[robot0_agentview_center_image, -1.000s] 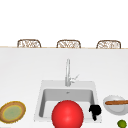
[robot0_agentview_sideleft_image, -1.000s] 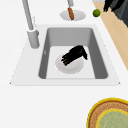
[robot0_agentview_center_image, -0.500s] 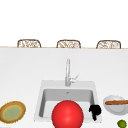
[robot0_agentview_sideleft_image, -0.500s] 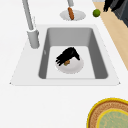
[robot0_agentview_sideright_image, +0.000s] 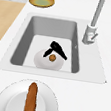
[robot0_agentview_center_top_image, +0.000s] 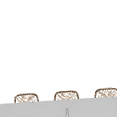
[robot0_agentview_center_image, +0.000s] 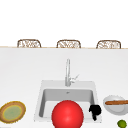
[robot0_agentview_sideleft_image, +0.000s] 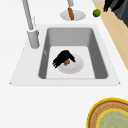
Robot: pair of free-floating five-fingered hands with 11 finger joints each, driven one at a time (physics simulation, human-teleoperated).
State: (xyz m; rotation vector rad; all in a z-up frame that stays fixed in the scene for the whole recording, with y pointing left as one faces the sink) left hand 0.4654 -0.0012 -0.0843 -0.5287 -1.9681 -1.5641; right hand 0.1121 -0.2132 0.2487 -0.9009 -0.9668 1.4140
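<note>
Something has shifted since the earlier frames: the left hand in the sink has moved toward the faucet, maybe with its fingers tucked a touch closer around the small brown thing. Seen from the front it's hidden behind a big red ball that blocks the middle of the sink. From the right side, the hand hangs over a white plate lying on the sink floor, fingers reaching down around that little brown round item, which rests on the plate. Thumb and fingers are spread on either side of it, not gripping it yet.

Around it: the faucet stands at the back rim of the sink. On the counter to the right there's a white bowl with a long brown sausage-looking thing across it, and a lime nearby. Off to the left sits a woven yellow-green plate. Three wicker chair backs line up behind the counter.
</note>
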